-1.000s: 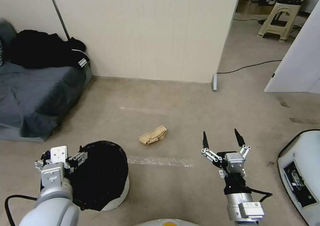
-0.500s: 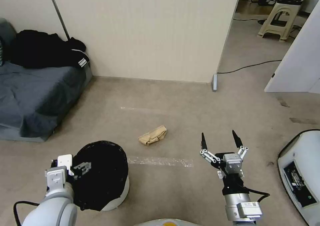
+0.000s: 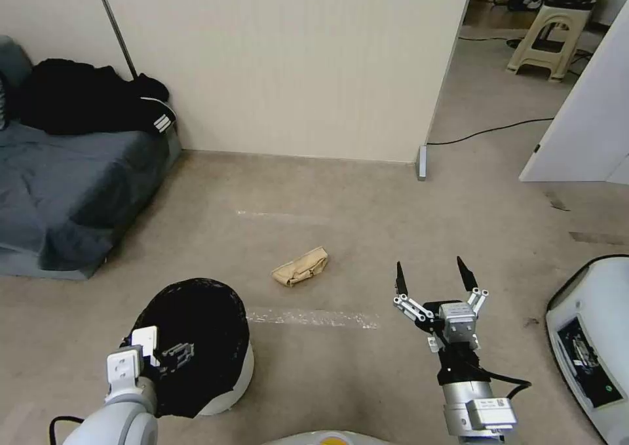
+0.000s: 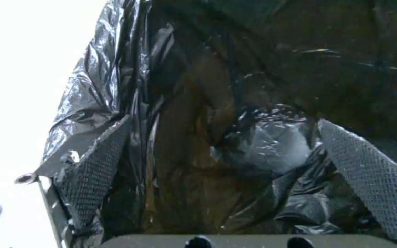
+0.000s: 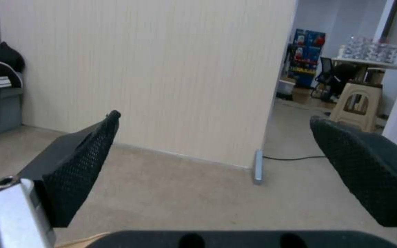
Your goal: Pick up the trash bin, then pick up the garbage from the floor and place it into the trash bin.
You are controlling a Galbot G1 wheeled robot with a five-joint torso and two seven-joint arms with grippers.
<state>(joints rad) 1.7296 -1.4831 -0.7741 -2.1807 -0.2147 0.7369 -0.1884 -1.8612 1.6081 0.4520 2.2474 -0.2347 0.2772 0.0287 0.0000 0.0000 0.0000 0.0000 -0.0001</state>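
Black-lined trash bin [image 3: 226,379], left end effector [image 3: 171,353] now deeper inside

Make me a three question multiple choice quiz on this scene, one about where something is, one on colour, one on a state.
1. Where does the tan paper bag lie?
A. on the floor
B. in the bin
C. on the sofa
2. What colour is the liner of the bin?
A. blue
B. black
C. white
3. The right tool is
A. shut on a bottle
B. shut, empty
C. open, empty

Answers: 1 A, it rests on bare floor beyond the bin. 2 B, black plastic covers the rim. 3 C, its fingers stand apart with nothing between.
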